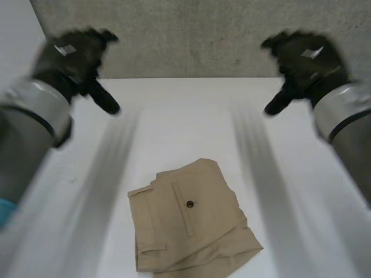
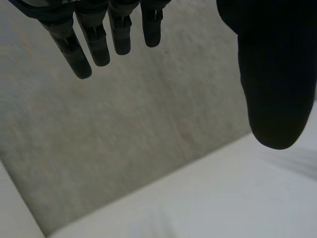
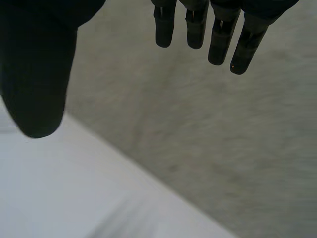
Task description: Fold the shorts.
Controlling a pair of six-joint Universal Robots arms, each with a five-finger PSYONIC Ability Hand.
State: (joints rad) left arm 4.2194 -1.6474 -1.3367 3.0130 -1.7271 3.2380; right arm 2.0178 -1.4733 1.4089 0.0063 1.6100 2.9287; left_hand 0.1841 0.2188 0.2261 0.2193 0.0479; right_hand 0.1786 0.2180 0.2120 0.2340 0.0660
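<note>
Your left hand (image 1: 72,58), the shorts (image 1: 191,226) and your right hand (image 1: 304,58): both hands are raised and the shorts lie free.
Your left hand hangs beyond the shorts and off to their left, well apart from them, its fingers (image 2: 94,42) straight and wide of the thumb, holding nothing. The tan shorts lie folded in a compact bundle on the white counter (image 1: 185,110), buttoned pocket facing up. Your right hand hangs beyond the shorts to their right, equally clear, fingers (image 3: 218,39) straight, wide and empty.
</note>
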